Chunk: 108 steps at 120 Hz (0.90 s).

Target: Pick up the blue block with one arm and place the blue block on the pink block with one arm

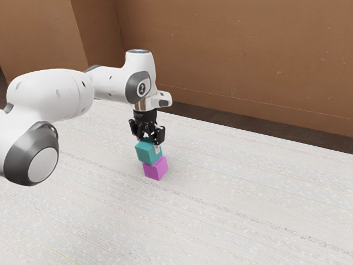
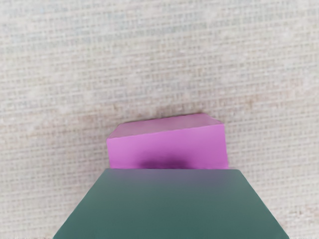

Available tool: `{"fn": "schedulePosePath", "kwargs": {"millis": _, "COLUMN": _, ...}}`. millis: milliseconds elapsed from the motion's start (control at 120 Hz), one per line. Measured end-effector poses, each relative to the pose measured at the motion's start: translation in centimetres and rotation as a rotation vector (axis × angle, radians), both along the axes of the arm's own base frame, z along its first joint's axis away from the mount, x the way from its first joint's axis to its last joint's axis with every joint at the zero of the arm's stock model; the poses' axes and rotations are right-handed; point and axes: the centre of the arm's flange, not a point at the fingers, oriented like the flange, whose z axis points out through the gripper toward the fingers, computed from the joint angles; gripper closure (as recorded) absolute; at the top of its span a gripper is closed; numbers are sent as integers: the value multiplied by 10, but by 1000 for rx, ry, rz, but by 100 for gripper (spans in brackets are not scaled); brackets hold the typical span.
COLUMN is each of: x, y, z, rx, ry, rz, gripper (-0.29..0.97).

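In the exterior view, the white arm (image 1: 49, 110) comes in from the exterior view's left and bends down over the pale, grained table (image 1: 248, 193). The black gripper (image 1: 148, 147) points straight down at the two blocks. The blue block (image 1: 144, 154), more teal than blue in this render, is held just above the pink block (image 1: 155, 168). Their faces don't quite touch, and the blue block is turned a little and set slightly toward the exterior view's left of the pink one. The jaws are closed around the upper part of the blue block, pinching it from two sides. One finger (image 1: 158, 149) lies flat against the block's face on the exterior view's right; the other is mostly hidden behind the block. The pink block rests flat on the table. A brown wall (image 1: 248, 49) stands behind the table, with a dark strip along its base. In the wrist view, the blue block (image 2: 172, 204) is a large, dark, blurred slab just under the hand. The pink block (image 2: 167, 144) juts out from beneath it, with a dark shadow near the blue block's edge. Around them lies the woven-looking tabletop (image 2: 149, 59).
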Motion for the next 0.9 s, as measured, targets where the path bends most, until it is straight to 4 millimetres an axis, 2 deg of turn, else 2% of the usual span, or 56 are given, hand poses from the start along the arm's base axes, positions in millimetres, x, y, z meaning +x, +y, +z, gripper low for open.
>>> {"fn": "schedulePosePath", "kwargs": {"millis": 517, "x": 1, "y": -6, "z": 5, "rx": 7, "ry": 16, "rz": 29, "gripper": 37}}
{"fn": "schedulePosePath", "kwargs": {"millis": 900, "x": 8, "y": -7, "z": -5, "rx": 42, "ry": 20, "rz": 70, "gripper": 37}}
